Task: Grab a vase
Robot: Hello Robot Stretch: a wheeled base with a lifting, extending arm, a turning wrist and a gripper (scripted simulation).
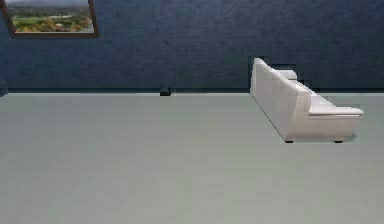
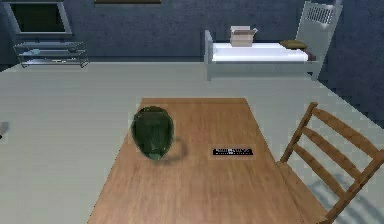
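I cannot tell how the end effector stands. In the arm side view, a round dark green vase (image 2: pixel 153 133) stands just left of the middle on a brown wooden desk (image 2: pixel 220 190). The bottom edge cuts off the desk's near end. Right of the vase lies a small flat dark thing (image 2: pixel 233 152), too small to name. A wooden chair (image 2: pixel 330 150) at the lower right is cut off too. In the forward view, a white sofa (image 1: pixel 300 105) sits at the right.

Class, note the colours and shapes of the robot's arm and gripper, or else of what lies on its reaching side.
On that side: a wooden table bearing a rounded dark green vase and a flat black bar; a slatted wooden chair beside it.
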